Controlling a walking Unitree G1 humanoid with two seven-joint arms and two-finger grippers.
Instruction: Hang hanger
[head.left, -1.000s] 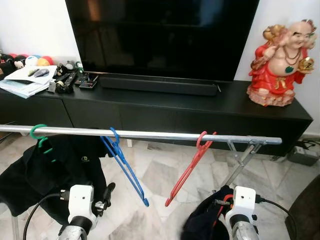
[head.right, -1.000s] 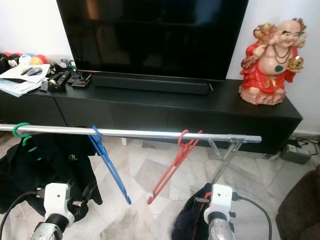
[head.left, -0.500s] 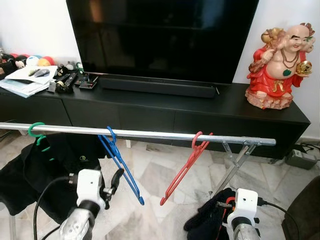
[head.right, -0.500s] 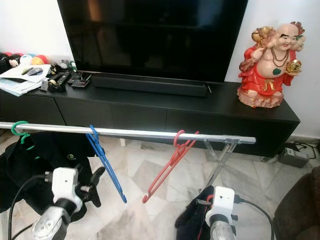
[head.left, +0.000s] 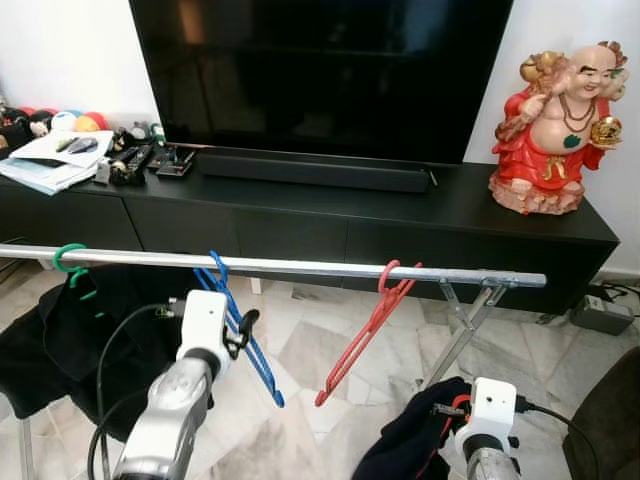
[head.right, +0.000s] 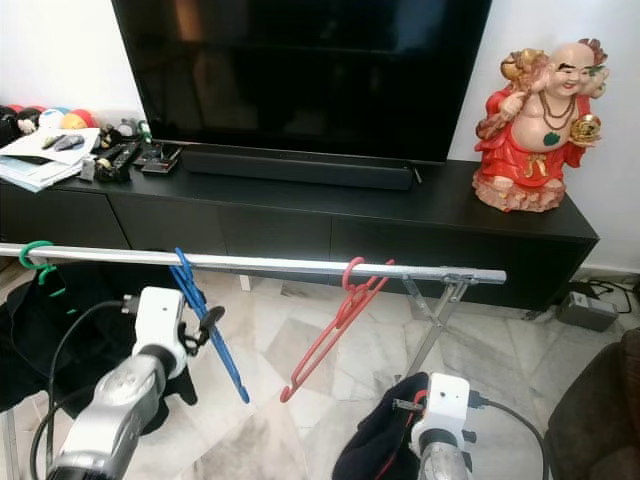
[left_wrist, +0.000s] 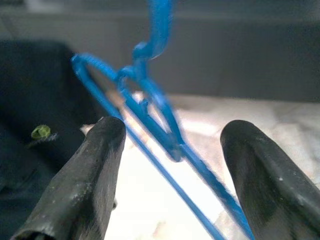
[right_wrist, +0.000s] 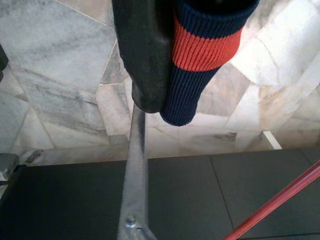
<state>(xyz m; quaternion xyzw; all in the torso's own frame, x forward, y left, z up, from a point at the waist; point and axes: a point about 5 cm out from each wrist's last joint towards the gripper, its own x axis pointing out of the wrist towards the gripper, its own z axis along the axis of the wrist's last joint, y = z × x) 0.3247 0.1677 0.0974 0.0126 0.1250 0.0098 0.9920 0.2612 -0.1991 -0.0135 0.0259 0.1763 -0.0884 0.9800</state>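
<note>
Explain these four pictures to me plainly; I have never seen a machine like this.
This is a humanoid robot with two silver arms. Two pictures come from its head, looking down; two come from cameras on its wrists. Before it, a metal rail carries a green hanger, a blue hanger and a red hanger. The left gripper is open, its fingers either side of the blue hanger. The right gripper holds a dark garment with a red-striped cuff. Behind stand a television cabinet and a figurine.
</note>
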